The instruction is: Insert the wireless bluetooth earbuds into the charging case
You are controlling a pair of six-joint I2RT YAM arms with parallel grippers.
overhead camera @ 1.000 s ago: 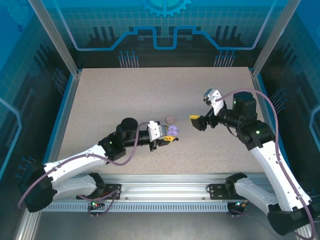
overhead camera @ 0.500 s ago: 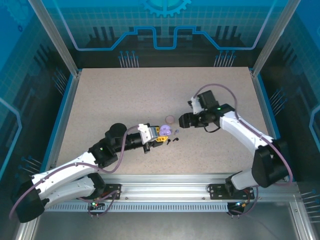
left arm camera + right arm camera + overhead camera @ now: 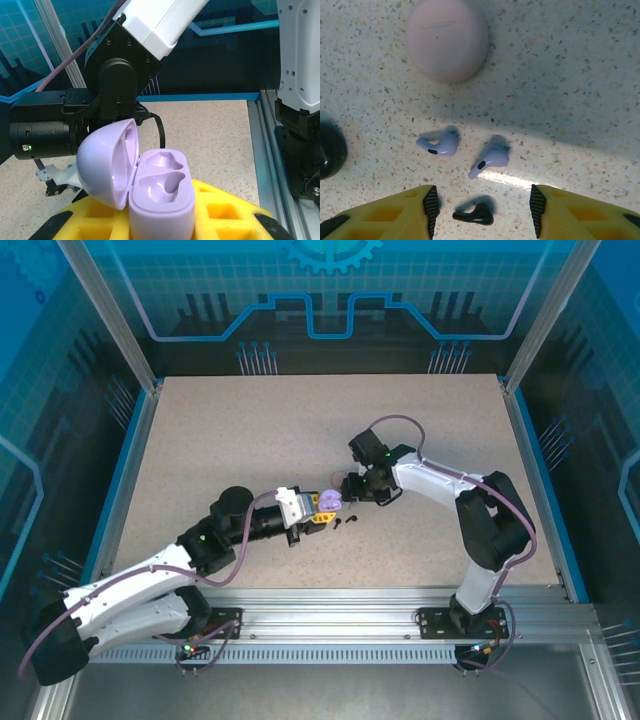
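My left gripper [image 3: 322, 508] is shut on an open lavender charging case [image 3: 161, 192], held upright with its lid [image 3: 105, 162] swung to the left and both wells empty. The same case [image 3: 329, 502] sits mid-table in the top view, with my right gripper [image 3: 352, 487] just to its right, pointing down. Two lavender earbuds [image 3: 440, 145] [image 3: 491, 159] lie on the table just beyond my right gripper [image 3: 482, 212]. A black earbud [image 3: 474, 215] lies between its open fingers [image 3: 431, 210], touching neither.
A closed pale pink round case [image 3: 447, 39] lies beyond the earbuds. A black round object [image 3: 327, 150] sits at the left edge of the right wrist view. Small dark earbuds [image 3: 345, 521] lie near the lavender case. Blue-framed walls [image 3: 130, 470] bound the table.
My right arm has swung left and down over the earbuds, and its jaws have narrowed. My left arm drew back slightly with the case, then held still.
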